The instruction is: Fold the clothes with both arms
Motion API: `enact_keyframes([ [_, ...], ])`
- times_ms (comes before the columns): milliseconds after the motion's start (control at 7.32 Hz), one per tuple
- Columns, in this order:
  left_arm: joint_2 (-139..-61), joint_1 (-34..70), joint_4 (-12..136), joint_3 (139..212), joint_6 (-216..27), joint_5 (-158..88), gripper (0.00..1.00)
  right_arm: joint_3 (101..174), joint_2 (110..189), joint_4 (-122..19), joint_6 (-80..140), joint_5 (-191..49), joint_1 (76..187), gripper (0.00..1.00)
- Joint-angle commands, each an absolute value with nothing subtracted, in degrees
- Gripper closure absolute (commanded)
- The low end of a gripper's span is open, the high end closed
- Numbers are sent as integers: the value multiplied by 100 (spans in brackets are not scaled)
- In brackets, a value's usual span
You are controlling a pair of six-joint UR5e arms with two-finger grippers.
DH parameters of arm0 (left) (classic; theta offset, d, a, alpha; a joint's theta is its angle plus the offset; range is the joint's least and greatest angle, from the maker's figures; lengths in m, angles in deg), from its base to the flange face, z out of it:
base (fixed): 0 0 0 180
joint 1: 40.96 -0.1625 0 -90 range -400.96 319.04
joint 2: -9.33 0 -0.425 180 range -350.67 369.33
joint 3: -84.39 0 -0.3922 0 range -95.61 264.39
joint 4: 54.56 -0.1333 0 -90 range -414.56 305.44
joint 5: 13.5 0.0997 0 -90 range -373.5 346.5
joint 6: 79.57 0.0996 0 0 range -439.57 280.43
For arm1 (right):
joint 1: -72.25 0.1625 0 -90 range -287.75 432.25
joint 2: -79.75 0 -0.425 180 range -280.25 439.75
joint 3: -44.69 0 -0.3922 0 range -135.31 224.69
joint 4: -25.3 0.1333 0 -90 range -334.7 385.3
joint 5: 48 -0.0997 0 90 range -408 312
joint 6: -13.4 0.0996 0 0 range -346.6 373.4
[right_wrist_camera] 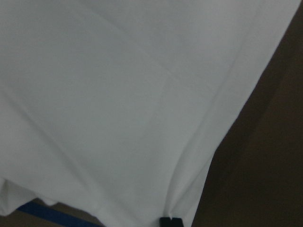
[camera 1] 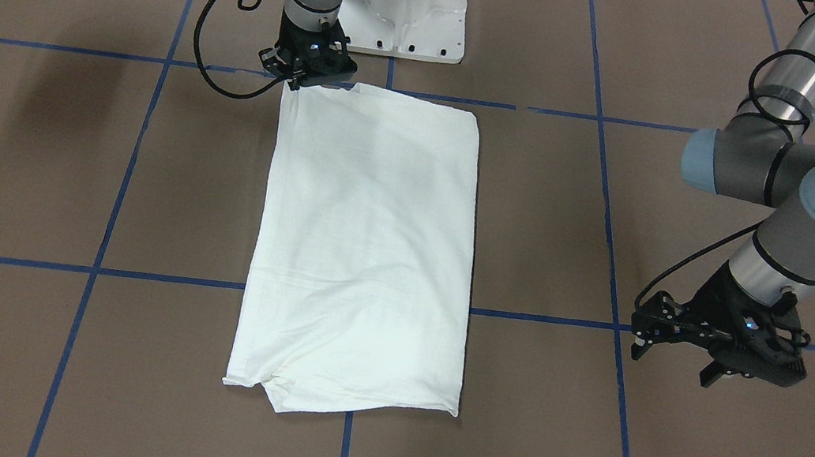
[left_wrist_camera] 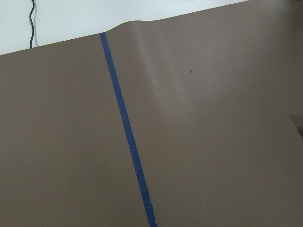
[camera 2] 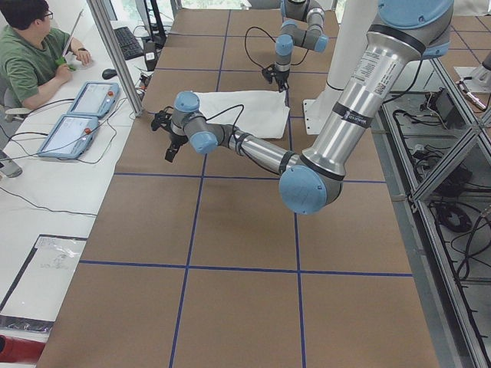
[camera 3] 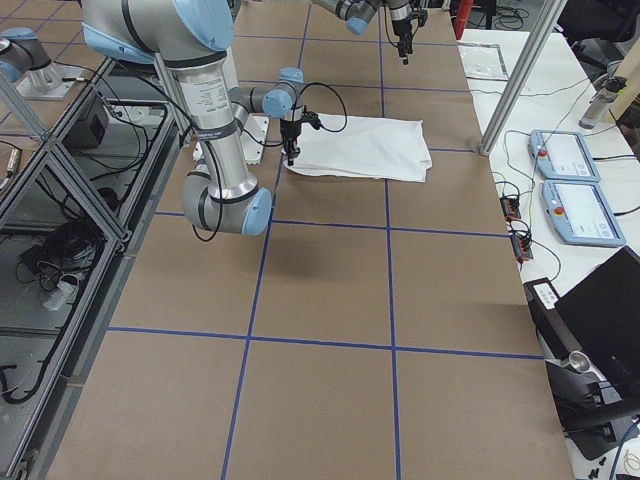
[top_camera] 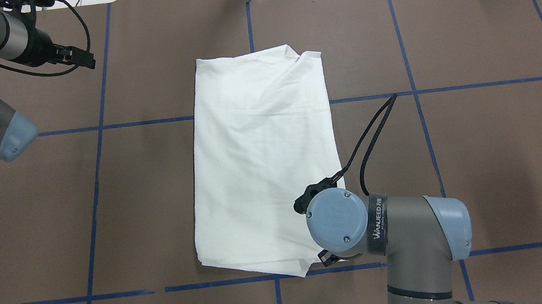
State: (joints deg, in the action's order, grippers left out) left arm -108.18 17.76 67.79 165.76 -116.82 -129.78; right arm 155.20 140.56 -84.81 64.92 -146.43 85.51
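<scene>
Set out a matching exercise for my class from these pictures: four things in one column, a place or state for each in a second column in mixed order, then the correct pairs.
Things
1. shirt
2. left gripper
3. right gripper
4. pedestal base

Places or states
A. open, above bare brown table, well clear of the shirt
B. white metal, at the table's robot-side edge
C. at the shirt's corner nearest the robot
D. lying flat, folded into a long rectangle

Pairs: 1-D, 2-A, 3-C, 4-B
</scene>
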Motion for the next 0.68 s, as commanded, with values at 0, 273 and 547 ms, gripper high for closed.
enact_keyframes([
  [0,-10818,1784,6779,16577,-11675,-12978,0,15535,14023,-8448,6623,-14486,8612,0],
  [273,-10600,1775,6787,16918,-11727,-13265,0,15579,13952,-7924,6631,-14774,9200,0],
  [547,-10205,1705,6796,17663,-12478,-13487,0,16077,14083,-7746,7346,-15075,9536,0],
])
